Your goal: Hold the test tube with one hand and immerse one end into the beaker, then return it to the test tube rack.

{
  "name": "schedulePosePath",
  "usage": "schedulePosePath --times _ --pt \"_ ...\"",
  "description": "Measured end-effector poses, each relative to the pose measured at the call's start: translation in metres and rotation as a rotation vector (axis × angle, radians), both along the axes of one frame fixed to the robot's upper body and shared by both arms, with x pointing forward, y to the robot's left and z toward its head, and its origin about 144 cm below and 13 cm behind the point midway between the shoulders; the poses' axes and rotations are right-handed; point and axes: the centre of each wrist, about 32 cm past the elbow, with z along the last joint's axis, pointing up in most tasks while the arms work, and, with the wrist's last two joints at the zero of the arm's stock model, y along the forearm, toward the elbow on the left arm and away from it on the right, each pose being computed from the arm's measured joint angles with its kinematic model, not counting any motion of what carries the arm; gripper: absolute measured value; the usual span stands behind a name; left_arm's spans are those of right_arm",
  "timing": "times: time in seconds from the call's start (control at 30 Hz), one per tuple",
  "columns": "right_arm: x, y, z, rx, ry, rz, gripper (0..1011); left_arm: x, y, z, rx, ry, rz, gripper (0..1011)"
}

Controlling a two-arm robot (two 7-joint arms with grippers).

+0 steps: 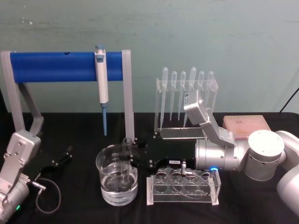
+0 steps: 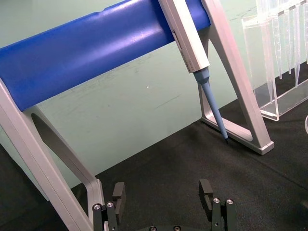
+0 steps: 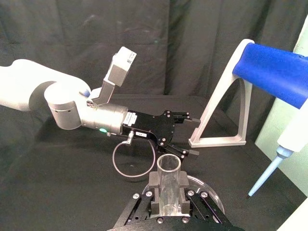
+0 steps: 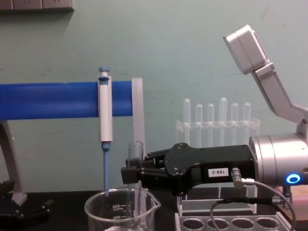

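Observation:
The test tube [image 1: 126,154] stands upright in the beaker [image 1: 117,186], its lower end down in the water. My right gripper [image 1: 132,156] reaches in from the right and is shut on the test tube just above the beaker's rim. From the side, the test tube [image 4: 136,159] rises above the beaker [image 4: 120,211], with the right gripper [image 4: 132,174] clamped on it. Looking down from the right wrist, the test tube [image 3: 168,185] is pinched between the fingers [image 3: 183,190]. My left gripper [image 1: 63,158] rests open at the table's left, apart from the beaker; its fingers [image 2: 118,192] hold nothing.
A blue bar stand [image 1: 60,66] carrying a blue-and-white pipettor [image 1: 101,88] spans the back left. An acrylic rack of pipettes [image 1: 187,93] stands behind my right arm. A clear tube rack [image 1: 184,186] lies right of the beaker, and a pink box [image 1: 246,126] sits far right.

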Motion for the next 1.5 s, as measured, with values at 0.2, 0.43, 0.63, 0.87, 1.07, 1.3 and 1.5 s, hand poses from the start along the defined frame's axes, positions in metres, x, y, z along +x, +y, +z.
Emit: schedulePosePath --times 0.2,0.43,0.63,0.87,1.07,1.3,1.5 --pt "0.0 0.0 0.0 0.0 0.0 0.0 226 0.0 0.0 0.0 0.0 0.0 0.0 1000" --pt "0.0 0.0 0.0 0.0 0.0 0.0 226 0.0 0.0 0.0 0.0 0.0 0.0 1000" --pt "0.0 0.0 0.0 0.0 0.0 0.0 225 0.0 0.0 0.0 0.0 0.0 0.0 1000" --pt "0.0 0.0 0.0 0.0 0.0 0.0 226 0.0 0.0 0.0 0.0 0.0 0.0 1000" --pt "0.0 0.0 0.0 0.0 0.0 0.0 226 0.0 0.0 0.0 0.0 0.0 0.0 1000" --pt "0.0 0.0 0.0 0.0 0.0 0.0 226 0.0 0.0 0.0 0.0 0.0 0.0 1000" --pt "0.0 0.0 0.0 0.0 0.0 0.0 226 0.0 0.0 0.0 0.0 0.0 0.0 1000"
